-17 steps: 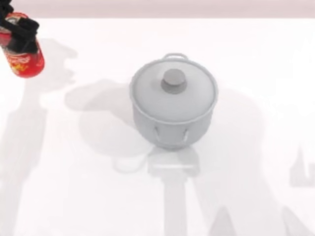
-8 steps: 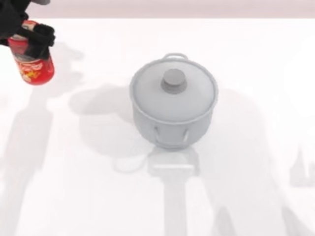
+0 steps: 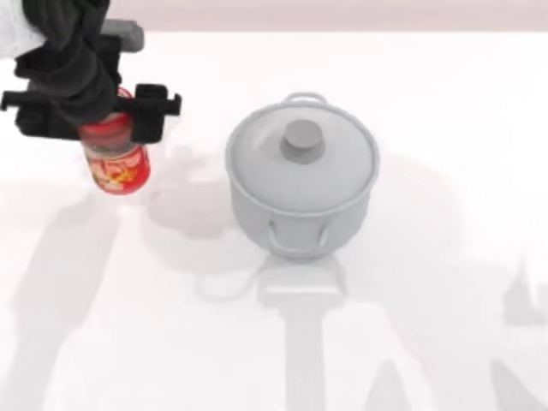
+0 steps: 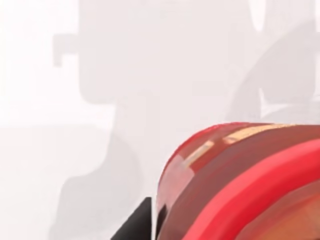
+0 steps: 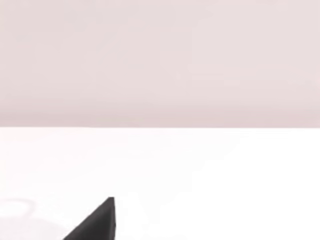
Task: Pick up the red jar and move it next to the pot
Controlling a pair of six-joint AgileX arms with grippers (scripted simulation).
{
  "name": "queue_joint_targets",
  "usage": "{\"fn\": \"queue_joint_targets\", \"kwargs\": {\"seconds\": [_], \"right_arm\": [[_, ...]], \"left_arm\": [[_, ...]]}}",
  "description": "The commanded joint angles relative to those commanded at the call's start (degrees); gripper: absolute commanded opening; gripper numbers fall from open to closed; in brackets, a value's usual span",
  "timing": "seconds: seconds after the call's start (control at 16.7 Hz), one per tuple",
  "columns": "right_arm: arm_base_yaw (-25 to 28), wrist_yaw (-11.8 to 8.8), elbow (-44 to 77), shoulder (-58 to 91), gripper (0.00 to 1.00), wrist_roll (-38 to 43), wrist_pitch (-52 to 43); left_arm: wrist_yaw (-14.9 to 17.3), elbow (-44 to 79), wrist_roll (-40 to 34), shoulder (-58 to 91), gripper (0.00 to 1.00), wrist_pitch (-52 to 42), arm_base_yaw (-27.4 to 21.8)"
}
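Observation:
The red jar hangs above the table at the left, label facing up, with my left gripper shut on its upper part. A clear gap separates it from the pot, a large light grey pot with a knobbed lid that stands mid-table. In the left wrist view the red jar fills the near corner, with one dark fingertip against its side. My right arm is out of the top view; its wrist view shows one dark fingertip over bare table, and the gripper is open with nothing in it.
The white table runs to a pale back wall. Only shadows of the arms and the pot lie on it.
My left gripper has carried the red jar to the right, from the far left edge toward the pot. The pot has not moved.

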Motion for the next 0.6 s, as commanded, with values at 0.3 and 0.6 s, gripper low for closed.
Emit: {"fn": "queue_joint_targets", "kwargs": {"seconds": [0.3, 0.6], "right_arm": [[0.0, 0.0, 0.0, 0.0, 1.00, 0.0, 0.0], [0.0, 0.0, 0.0, 0.0, 1.00, 0.0, 0.0]], "left_arm": [[-4.3, -6.6, -9.4, -3.2, 0.00, 4.5, -4.3], [-4.2, -6.7, -9.3, -2.9, 0.00, 4.6, -4.1]]}}
